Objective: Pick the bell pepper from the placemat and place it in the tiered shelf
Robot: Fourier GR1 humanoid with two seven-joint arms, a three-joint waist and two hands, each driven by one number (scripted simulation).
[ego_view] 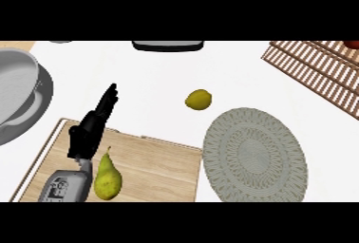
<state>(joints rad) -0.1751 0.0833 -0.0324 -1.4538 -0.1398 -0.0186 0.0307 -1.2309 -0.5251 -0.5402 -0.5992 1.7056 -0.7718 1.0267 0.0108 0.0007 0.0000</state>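
Counter: white top (161,80), seen from steeply above.
Placemat: round grey woven placemat (254,155) at four o'clock, nothing on it.
Bell pepper: none can be made out; a small yellow fruit (198,99) lies on the counter at the mat's eleven o'clock, apart from it.
Tiered shelf: wooden slats (317,76) at two o'clock.
Cutting board: wooden board (154,166) at seven o'clock, with a pear (107,176) lying on its side.
Left hand: black hand (92,127), fingers straight and together, holding nothing, just beside the pear.
Bowl: grey bowl (21,90) at nine o'clock.
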